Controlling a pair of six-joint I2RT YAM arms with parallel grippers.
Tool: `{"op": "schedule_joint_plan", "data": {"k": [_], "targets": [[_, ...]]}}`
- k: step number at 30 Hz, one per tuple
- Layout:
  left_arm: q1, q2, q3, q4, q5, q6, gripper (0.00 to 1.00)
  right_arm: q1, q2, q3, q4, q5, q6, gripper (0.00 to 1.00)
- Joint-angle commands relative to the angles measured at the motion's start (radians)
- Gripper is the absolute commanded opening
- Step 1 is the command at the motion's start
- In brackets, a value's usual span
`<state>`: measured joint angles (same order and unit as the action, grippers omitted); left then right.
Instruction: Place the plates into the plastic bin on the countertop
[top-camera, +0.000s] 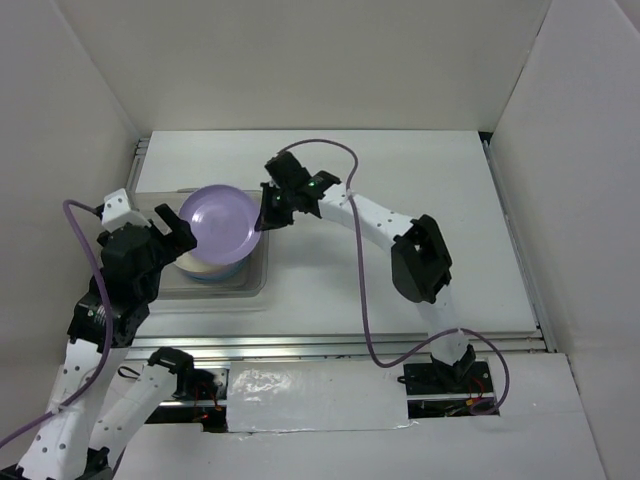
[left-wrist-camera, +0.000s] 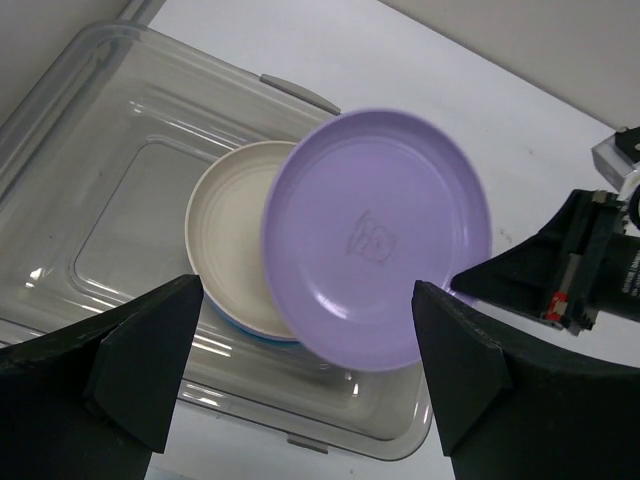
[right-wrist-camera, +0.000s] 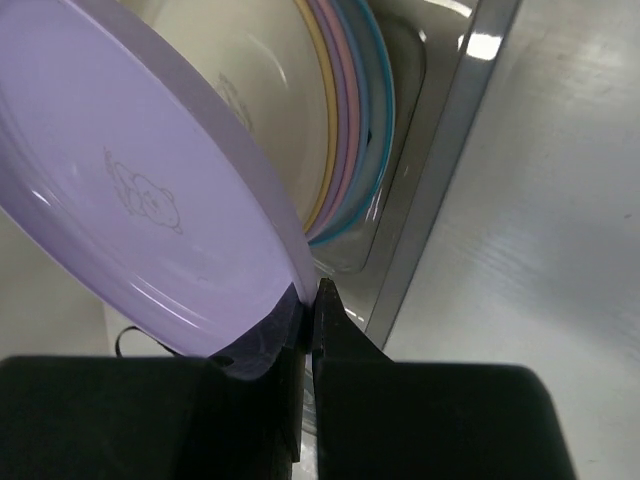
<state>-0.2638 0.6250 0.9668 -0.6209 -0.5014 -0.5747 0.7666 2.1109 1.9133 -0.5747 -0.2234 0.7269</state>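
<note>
The right gripper (top-camera: 264, 217) is clamped on the rim of a lilac plate (top-camera: 218, 222), its jaws pressed together on the plate's right edge. The plate hangs tilted over the bin (top-camera: 251, 289), which sits on the left side of the bench (top-camera: 400, 300). A stack (top-camera: 213, 270) of plates lies in the right half of the bin, with a cream plate (left-wrist-camera: 232, 232) on top and a blue one at the bottom. In the left wrist view the lilac plate covers the right part of the cream plate. The left gripper (top-camera: 171, 233) hovers over the bin's left side with its jaws wide apart, holding nothing. The bin's left half is bare.
</note>
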Motion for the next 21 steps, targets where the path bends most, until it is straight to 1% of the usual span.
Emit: {"op": "schedule_joint_plan", "data": {"k": [1,9,15,18,21], "targets": [[0.006,0.03,0.018,0.03,-0.005,0.021,0.99,0.042,0.021,0.096,-0.025,-0.008,0.012,0.0],[0.011,0.021,0.009,0.041,0.012,0.022,0.99,0.076,0.136,0.22,-0.048,-0.008,0.051,0.02],[0.011,0.028,0.007,0.041,0.017,0.024,0.99,0.063,0.205,0.257,-0.01,0.015,0.112,0.03],[0.011,0.024,0.007,0.043,0.021,0.025,0.99,0.066,0.253,0.325,-0.027,0.007,0.121,0.06],[0.011,0.021,0.006,0.044,0.027,0.026,0.99,0.068,0.268,0.332,-0.022,0.007,0.127,0.1]]}}
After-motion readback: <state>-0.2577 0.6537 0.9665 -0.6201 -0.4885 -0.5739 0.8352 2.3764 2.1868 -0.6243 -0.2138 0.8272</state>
